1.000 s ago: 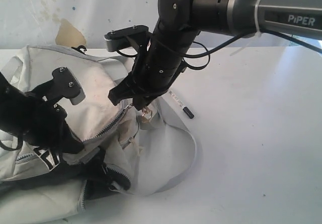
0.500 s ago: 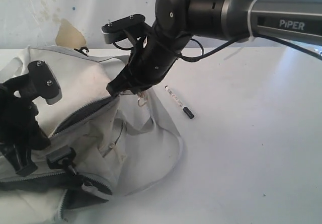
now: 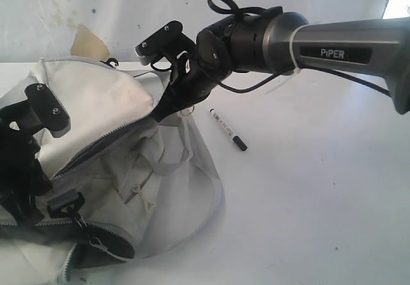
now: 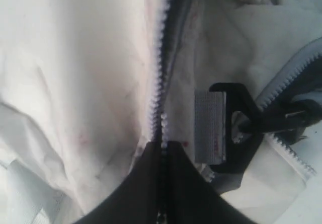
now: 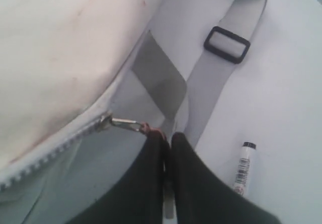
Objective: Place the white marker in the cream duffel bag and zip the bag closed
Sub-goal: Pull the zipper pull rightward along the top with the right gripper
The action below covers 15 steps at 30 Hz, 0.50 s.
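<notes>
My right gripper [image 5: 166, 138] is pinched shut on the zipper pull [image 5: 126, 123] and has dragged it toward the tabletop's [image 3: 320, 189] far edge, lengthening the cream duffel bag's [image 3: 96, 99] mouth. My left gripper [image 4: 162, 146] is clamped on the zipper edge [image 4: 157, 83], bracing it. The white marker [image 3: 228, 129] lies mid-tabletop just beside the bag, so it probably goes in next.

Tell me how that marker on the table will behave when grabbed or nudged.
The marker is a slim round barrel lying flat on the smooth table, so a sideways nudge would probably roll it. It looks rigid and light, so it should lift without bending. Its narrow body may slip unless pinched squarely.
</notes>
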### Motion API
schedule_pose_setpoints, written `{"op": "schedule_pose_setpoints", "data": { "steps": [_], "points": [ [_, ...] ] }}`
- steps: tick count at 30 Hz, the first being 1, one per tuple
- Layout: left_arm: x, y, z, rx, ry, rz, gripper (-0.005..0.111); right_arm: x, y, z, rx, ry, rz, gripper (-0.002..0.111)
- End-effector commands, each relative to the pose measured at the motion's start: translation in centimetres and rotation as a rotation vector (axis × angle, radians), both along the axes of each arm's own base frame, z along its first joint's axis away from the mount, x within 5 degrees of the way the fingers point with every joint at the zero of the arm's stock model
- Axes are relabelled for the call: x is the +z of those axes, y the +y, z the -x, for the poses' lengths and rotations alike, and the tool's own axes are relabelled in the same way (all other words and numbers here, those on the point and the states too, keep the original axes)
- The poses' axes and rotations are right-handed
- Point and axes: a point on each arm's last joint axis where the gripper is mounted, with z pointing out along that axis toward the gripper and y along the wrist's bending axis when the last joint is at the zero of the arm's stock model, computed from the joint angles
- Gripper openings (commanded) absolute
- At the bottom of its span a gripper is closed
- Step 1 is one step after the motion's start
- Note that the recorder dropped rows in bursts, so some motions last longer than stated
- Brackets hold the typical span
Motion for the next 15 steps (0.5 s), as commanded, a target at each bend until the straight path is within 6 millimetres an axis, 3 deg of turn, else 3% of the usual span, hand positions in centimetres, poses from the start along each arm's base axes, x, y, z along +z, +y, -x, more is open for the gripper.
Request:
{"op": "schedule_pose_setpoints", "data": {
  "steps": [1,9,15],
  "points": [
    [0.0,0.4,0.7,0.001,0.036,-0.039,0.000,-0.3,-2.1,-2.0,-0.036,-0.059,0.012,0.000],
    [2.8,0.4,1.8,-0.005,-0.039,0.043,0.000,-0.1,-1.7,-2.0,-0.089,-0.035,-0.096,0.000],
    [3.2,1.3,3.1,-0.017,-0.031,-0.015,0.000,0.3,-2.4,-3.1,-0.088,-0.114,-0.122,0.000]
  ]
}}
